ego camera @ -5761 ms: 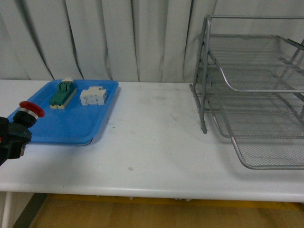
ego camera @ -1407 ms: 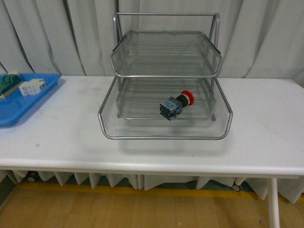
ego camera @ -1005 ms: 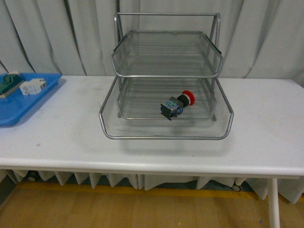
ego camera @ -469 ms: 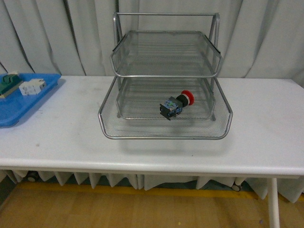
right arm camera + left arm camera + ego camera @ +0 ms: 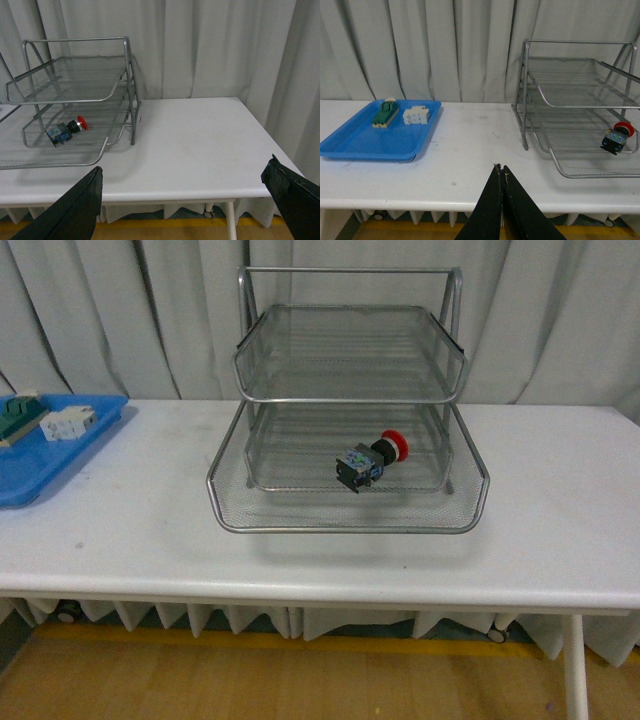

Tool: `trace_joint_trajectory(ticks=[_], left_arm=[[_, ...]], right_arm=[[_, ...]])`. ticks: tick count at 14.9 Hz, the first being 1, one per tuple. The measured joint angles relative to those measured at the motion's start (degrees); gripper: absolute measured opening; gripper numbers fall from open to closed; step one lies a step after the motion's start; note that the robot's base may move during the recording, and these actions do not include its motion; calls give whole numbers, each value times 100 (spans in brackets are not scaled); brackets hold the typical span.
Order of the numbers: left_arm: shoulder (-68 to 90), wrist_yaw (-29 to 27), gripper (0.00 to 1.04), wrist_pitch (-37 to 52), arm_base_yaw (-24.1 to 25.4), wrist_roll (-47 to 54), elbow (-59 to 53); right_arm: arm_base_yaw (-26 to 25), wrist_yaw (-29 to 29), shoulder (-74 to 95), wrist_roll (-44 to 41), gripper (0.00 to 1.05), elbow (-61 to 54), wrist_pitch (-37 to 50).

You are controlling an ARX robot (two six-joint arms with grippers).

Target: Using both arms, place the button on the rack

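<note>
The button [image 5: 371, 462] with its red cap lies on its side on the pulled-out bottom shelf of the silver wire rack [image 5: 350, 400], which stands mid-table. It also shows as the button [image 5: 617, 139] in the left wrist view and the button [image 5: 65, 131] in the right wrist view. No arm appears in the front view. My left gripper [image 5: 500, 169] is shut with nothing in it, held back over the table's near edge, left of the rack. My right gripper [image 5: 185, 170] is open and empty, off the table's near edge, right of the rack.
A flat blue tray [image 5: 40, 455] at the table's left end holds a white block [image 5: 67, 423] and a green-and-cream component [image 5: 18, 413]. Grey curtains hang behind. The table's right end [image 5: 260, 135] lies close to my right gripper.
Over the last second and a half nothing has visibly moved. Against 5.8 s ago, the button has left my left gripper for the rack's bottom shelf, and the front view has turned to face the rack.
</note>
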Motion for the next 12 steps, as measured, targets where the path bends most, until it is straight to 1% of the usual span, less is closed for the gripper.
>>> trace_joint_trajectory(ticks=[4, 6, 12], left_arm=[[-422, 0, 2, -402, 0, 0, 0], [-1333, -2, 2, -1471, 0, -2, 2], [-1364, -2, 2, -1427, 0, 0, 2]], right_arm=[[0, 0, 0, 0, 98, 0, 0], [0, 2, 0, 0, 98, 0, 0], [0, 0, 0, 0, 98, 0, 2]])
